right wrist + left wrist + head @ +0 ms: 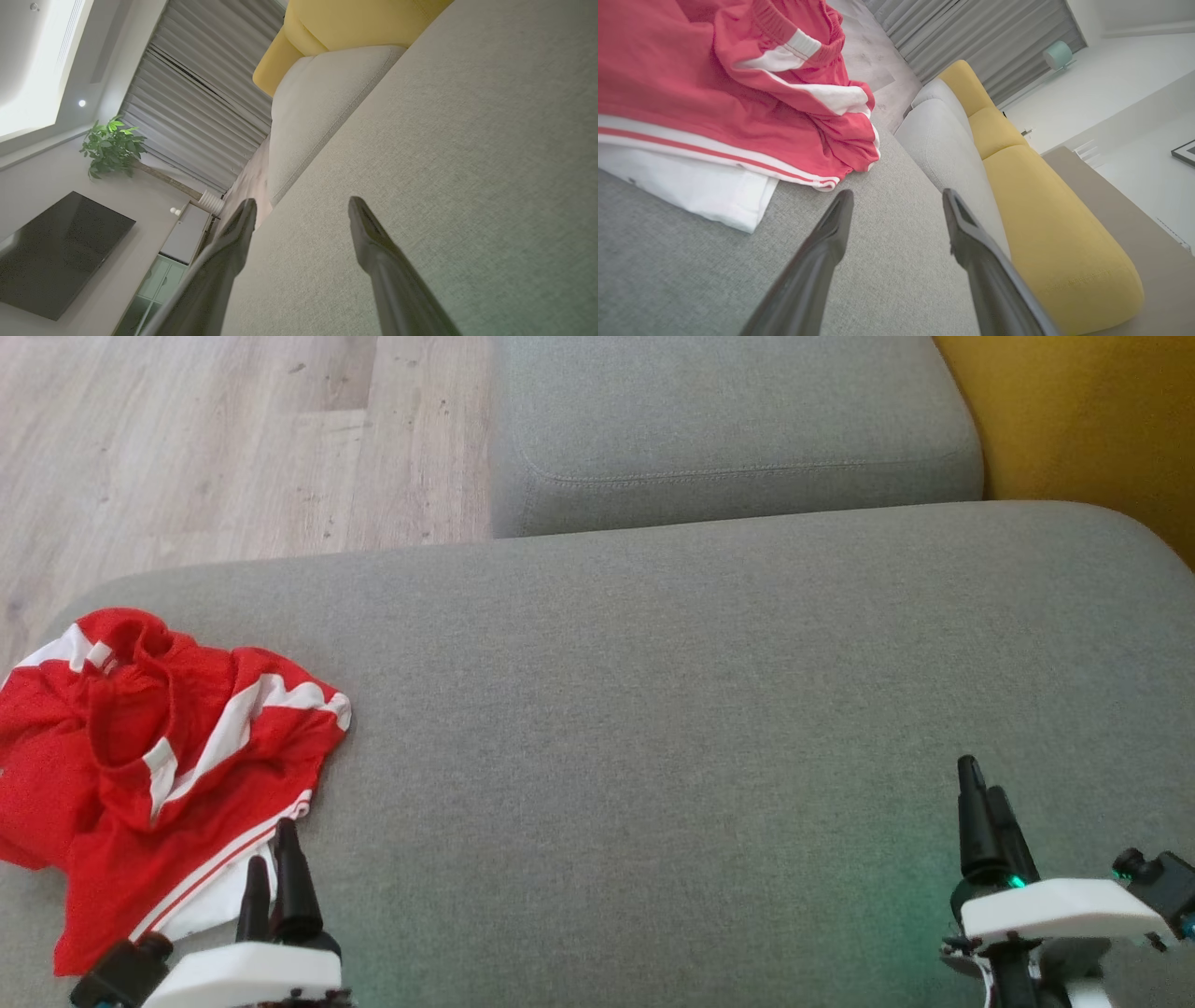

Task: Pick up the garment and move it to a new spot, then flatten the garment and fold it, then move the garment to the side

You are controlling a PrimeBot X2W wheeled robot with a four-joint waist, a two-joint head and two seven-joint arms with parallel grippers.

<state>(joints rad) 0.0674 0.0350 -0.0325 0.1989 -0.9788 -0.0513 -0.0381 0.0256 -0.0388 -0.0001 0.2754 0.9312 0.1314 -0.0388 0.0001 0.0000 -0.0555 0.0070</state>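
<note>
The garment [159,756] is a pair of red shorts with white stripes and white lining, crumpled at the left end of the grey sofa seat [653,709]. In the left wrist view the garment [714,93] lies just beyond my fingertips. My left gripper [275,859] sits at the garment's near right edge, open, with nothing between its fingers [831,224]. Far off at the lower right my right gripper [985,793] hovers over bare seat, also open and empty, as the right wrist view confirms with its spread fingers [369,228].
A second grey cushion [728,420] lies behind the seat, with a yellow backrest [1092,420] at the far right. Pale wooden floor [215,439] is at the upper left. Wide bare seat stretches between the grippers. Curtains [196,102], a plant [110,147] and a TV [56,252] stand beyond.
</note>
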